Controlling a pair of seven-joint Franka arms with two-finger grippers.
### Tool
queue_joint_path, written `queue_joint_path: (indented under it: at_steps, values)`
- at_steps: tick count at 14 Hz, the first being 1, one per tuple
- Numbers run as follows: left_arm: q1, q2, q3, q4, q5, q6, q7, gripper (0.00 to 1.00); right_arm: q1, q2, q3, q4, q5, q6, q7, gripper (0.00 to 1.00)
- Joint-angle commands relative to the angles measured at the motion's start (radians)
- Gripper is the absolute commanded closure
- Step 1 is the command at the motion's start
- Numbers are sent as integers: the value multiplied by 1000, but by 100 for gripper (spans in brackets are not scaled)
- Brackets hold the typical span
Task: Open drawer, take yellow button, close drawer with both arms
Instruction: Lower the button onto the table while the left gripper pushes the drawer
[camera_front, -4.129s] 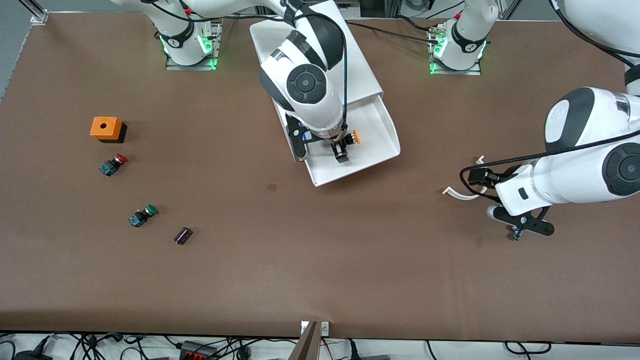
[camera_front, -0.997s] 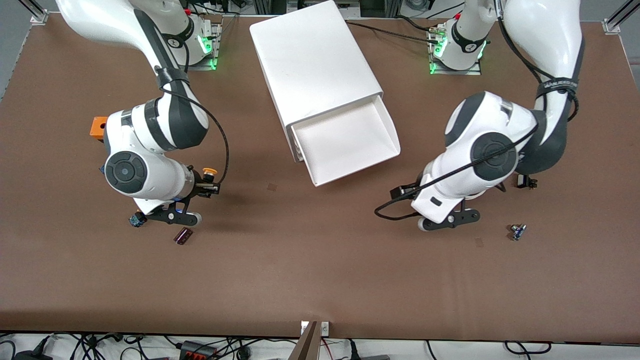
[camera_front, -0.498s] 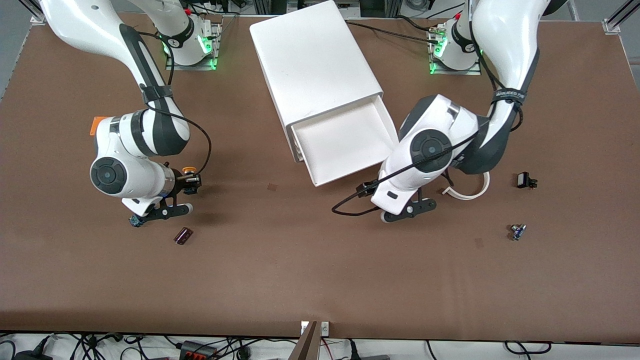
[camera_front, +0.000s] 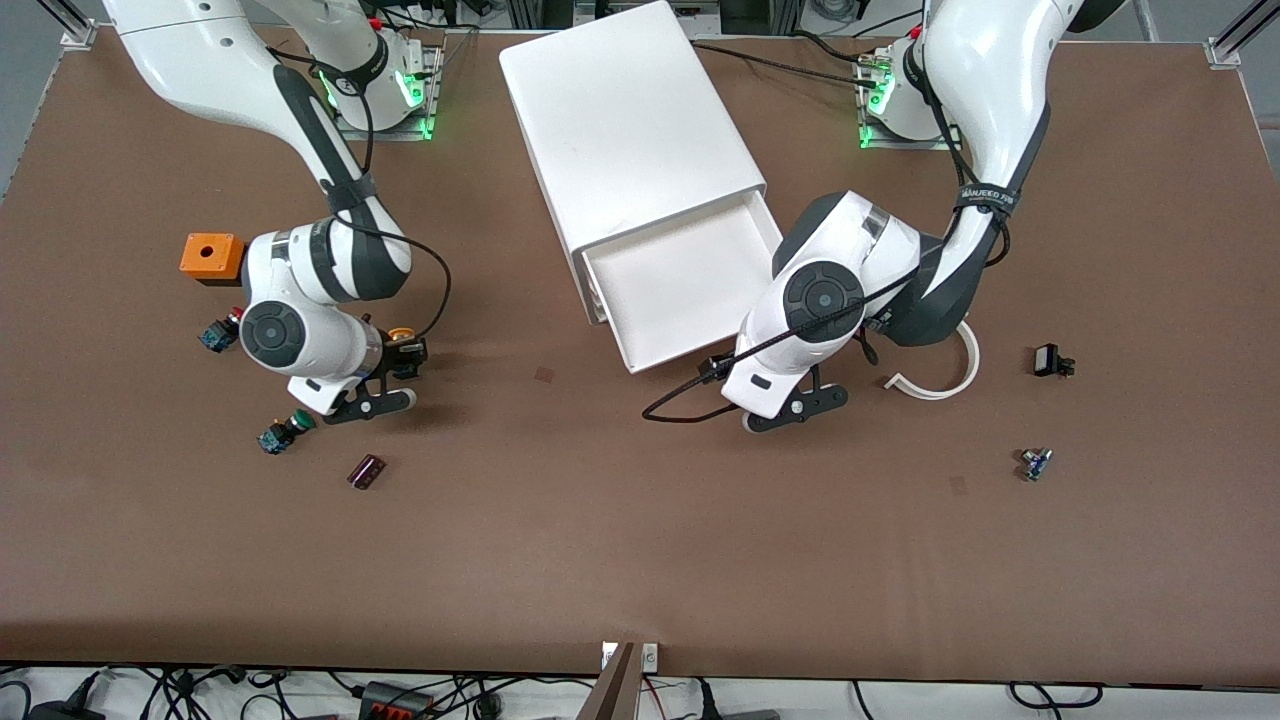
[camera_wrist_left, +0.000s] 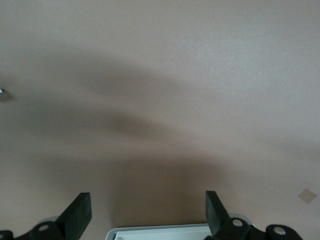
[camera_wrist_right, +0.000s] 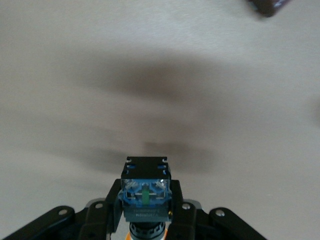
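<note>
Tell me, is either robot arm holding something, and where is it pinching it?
The right end effector holds the button by its dark body, orange cap poking out, above the table. The left end effector is open and holds nothing, at the open drawer's front edge.

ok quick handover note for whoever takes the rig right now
Right gripper: shut on the button, up over the table near the red and green buttons.
Left gripper: open, empty, at the front edge of the drawer.
Drawer: pulled out of the cabinet, empty.
Done: drawer opened, button taken out.
Left: set the button down, push the drawer shut.
</note>
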Motion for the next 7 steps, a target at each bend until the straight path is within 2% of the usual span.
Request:
queue_joint_path:
  at_steps: [1, 7]
  values:
    - [8, -30, -34, -34, -23, 5, -79, 0, 11, 1, 3, -23, -15, 44, -14, 100]
    - [13, -74, -84, -126, -24, 4, -101, 0, 9, 56, 0, -20, -15, 113, -2, 97]
